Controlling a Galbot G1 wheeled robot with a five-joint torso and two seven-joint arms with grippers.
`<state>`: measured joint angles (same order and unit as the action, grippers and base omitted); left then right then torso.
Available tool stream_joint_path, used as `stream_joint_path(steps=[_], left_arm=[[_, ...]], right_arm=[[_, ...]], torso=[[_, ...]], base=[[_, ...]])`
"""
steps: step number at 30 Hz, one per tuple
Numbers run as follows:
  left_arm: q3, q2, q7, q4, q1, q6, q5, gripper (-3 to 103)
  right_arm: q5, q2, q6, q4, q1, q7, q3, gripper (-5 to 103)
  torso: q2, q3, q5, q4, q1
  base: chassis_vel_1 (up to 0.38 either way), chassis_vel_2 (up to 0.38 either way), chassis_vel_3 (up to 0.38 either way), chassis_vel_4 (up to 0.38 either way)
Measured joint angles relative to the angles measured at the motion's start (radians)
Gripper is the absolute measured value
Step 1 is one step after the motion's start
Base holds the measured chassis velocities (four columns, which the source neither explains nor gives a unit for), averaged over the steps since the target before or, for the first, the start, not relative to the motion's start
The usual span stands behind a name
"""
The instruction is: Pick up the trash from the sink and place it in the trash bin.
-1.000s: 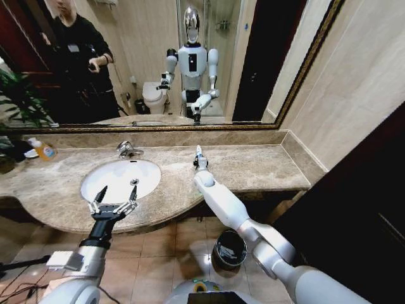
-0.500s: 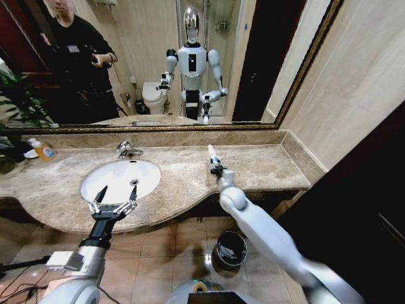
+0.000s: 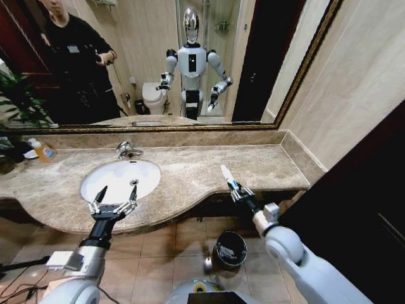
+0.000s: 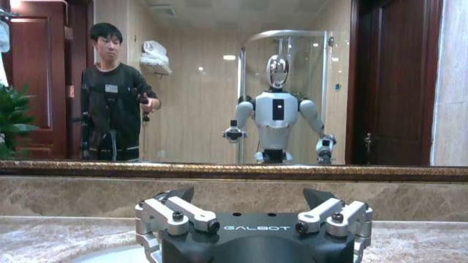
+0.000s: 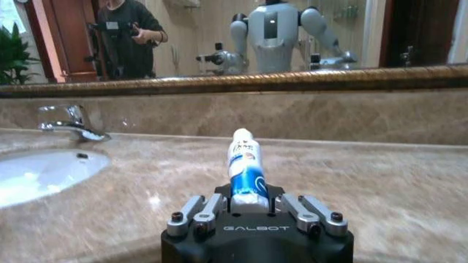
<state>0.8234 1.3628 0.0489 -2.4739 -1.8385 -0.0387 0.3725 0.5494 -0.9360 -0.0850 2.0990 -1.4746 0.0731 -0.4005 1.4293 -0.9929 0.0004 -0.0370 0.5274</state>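
So rn the right gripper [image 3: 233, 188] is clamped on a finger-sized white tube with blue markings [image 5: 244, 169], held by its flat crimped end w/ the capped end poking straight out, out over the front edge of the beige-brown marble tabletop [image 3: 266, 163], up and a bit to the robot's right of the small round dark bin with the shiny rim [image 3: 230, 248] sitting on the tiled floor below. Left gripper [image 3: 114, 201] hangs over the near rim of the white oval sink basin [image 3: 120, 179] w/ its fingers spread wide and nothing in them, chrome faucet [image 3: 127, 150] just behind the basin. Biggest risk imo: the bin mouth is small and sits tucked close under the tabletop overhang, so if the arm lets go from up here w/o getting lined up above it, the tube prob bounces off the rim or lands on the floor. Also the grip's only on the tail of the tube, so a quick swing down could let it pivot or slip out early. Arm itself could clip the tabletop edge on the way down, tbh. Can't tell if more trash is left in the basin, looks bare from the head view.
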Motion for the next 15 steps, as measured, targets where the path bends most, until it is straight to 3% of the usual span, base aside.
stream_joint_path(steps=[1,3,4,6,7,12,15], left_arm=[[0.0,0.0,0.0,0.0,0.0,0.0,0.0,100],[0.0,0.0,0.0,0.0,0.0,0.0,0.0,100],[0.0,0.0,0.0,0.0,0.0,0.0,0.0,100],[0.0,0.0,0.0,0.0,0.0,0.0,0.0,100],[0.0,0.0,0.0,0.0,0.0,0.0,0.0,100],[0.0,0.0,0.0,0.0,0.0,0.0,0.0,100],[0.0,0.0,0.0,0.0,0.0,0.0,0.0,100]], right_arm=[[-0.009,-0.012,0.027,-0.023,-0.025,-0.06,-0.036,28],[-0.028,-0.045,0.107,-0.091,-0.108,-0.267,-0.144,28],[-0.028,-0.045,0.107,-0.091,-0.108,-0.267,-0.144,28],[-0.034,-0.059,0.149,-0.121,-0.15,-0.355,-0.183,28],[-0.046,-0.082,0.204,-0.163,-0.212,-0.462,-0.227,28],[-0.082,-0.129,0.259,-0.228,-0.238,-0.506,-0.228,28],[-0.164,-0.18,0.292,-0.349,-0.178,-0.501,-0.199,28]], torso=[[0.0,0.0,0.0001,0.0,0.0],[0.0,0.0,0.0,0.0001,0.0],[0.0,0.0,0.0,0.0001,0.0],[0.0,0.0,-0.0001,0.0002,0.0],[0.0,0.0,-0.0004,0.0004,0.0],[0.0,0.0,-0.0006,0.0003,0.0],[0.0,0.0,-0.0004,0.0001,0.0]], base=[[0.0,0.0,0.0,0.0],[0.0,0.0,0.0,0.0],[0.0,0.0,0.0,0.0],[0.0,0.0,0.0,0.0],[0.0,0.0,0.0,0.0],[0.0,0.0,0.0,0.0],[0.0,0.0,0.0,0.0]])
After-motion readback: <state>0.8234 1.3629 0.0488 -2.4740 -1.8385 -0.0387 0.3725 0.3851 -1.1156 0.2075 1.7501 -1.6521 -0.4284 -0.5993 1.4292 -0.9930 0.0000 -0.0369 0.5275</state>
